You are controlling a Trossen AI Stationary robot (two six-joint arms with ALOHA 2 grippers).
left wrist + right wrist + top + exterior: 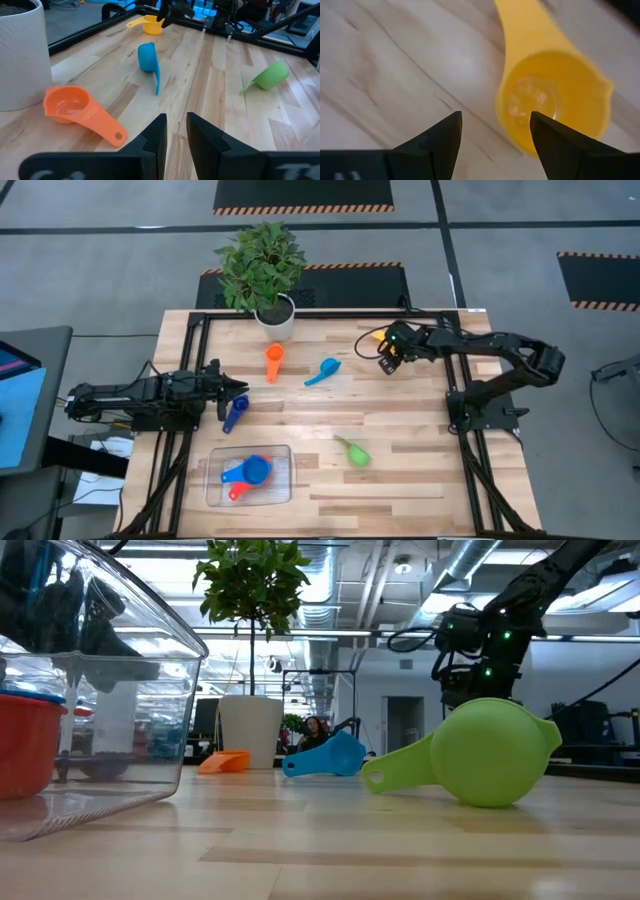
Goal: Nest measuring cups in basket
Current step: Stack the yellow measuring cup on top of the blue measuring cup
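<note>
Measuring cups lie scattered over the wooden table (420, 470), and two already sit in the clear basket (215, 490) at the near edge: a red one and a blue one (257, 470).

Near the left edge, the left gripper (238, 388) hovers with its fingers (156, 135) close together, only a narrow gap between them and nothing in it. A dark blue cup (235, 413) lies just beside it, apart from the fingers.

A green cup (355, 451) rests on its side toward the near right. Farther on, the orange cup (274, 361) and another blue cup (323, 372) lie mid-table, in front of the white plant pot (276, 318).

At the far right, the right gripper (385, 364) hangs with its jaws spread wide over the yellow cup (550, 105), not touching it.

The right wrist view shows that cup's bowl sitting beyond the open fingers (440, 137); from above, the arm hides most of it. In the low view the green cup looms largest.
</note>
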